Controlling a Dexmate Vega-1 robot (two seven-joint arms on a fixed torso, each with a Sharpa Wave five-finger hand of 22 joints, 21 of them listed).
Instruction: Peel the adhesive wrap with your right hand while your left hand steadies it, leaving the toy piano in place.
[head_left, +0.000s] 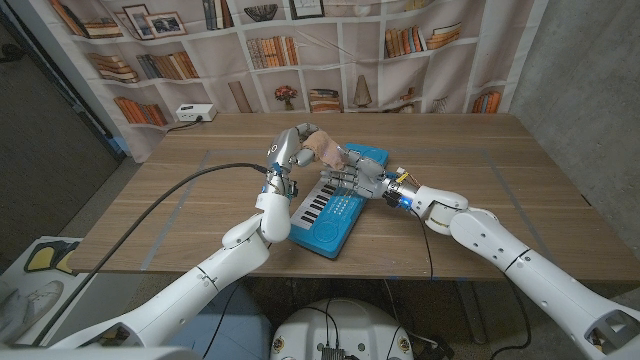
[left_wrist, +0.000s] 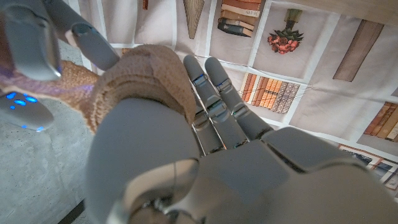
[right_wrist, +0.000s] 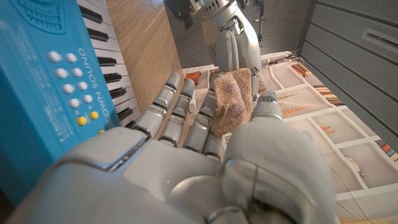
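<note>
Both hands grasp the wrap (head_left: 322, 148) over the piano (head_left: 335, 205): soft, light, clingy, best pinched at its loose end.

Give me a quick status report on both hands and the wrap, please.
Left hand grips the tan wrap, raised above the toy piano. Right hand pinches the wrap's loose end. Piano on table, nothing in the way.

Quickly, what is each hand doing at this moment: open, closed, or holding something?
Left hand: holds the adhesive wrap roll.
Right hand: pinches the wrap's loose end, above the toy piano.
</note>
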